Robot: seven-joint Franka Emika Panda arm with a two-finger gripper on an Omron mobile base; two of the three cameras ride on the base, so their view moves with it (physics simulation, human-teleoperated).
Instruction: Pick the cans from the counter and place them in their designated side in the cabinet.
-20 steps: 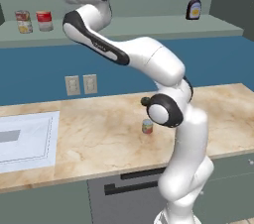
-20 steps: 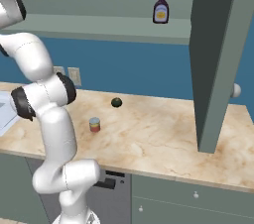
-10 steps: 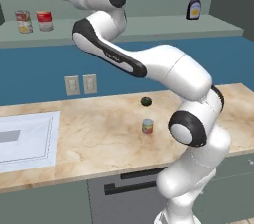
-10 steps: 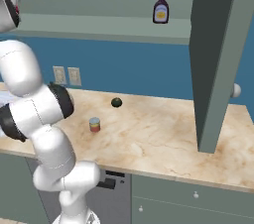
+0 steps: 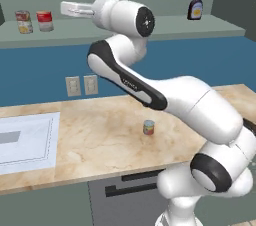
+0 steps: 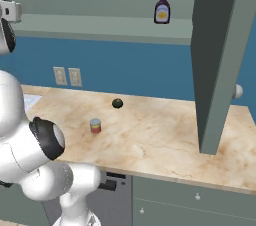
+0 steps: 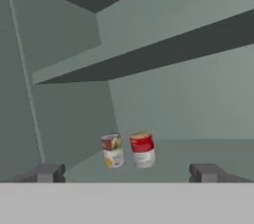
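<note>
Up at the cabinet (image 5: 150,30), the hand (image 7: 126,172) is spread, empty; right base view adds a dark green lump (image 6: 117,103).

Two rear base views over the same counter (image 5: 100,140), left and right; hand view close, facing the cabinet (image 7: 173,94).

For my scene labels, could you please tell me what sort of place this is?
Most likely a kitchen, rendered: a marble-patterned counter with wall sockets behind it, and a cabinet shelf holding a sauce bottle.
</note>
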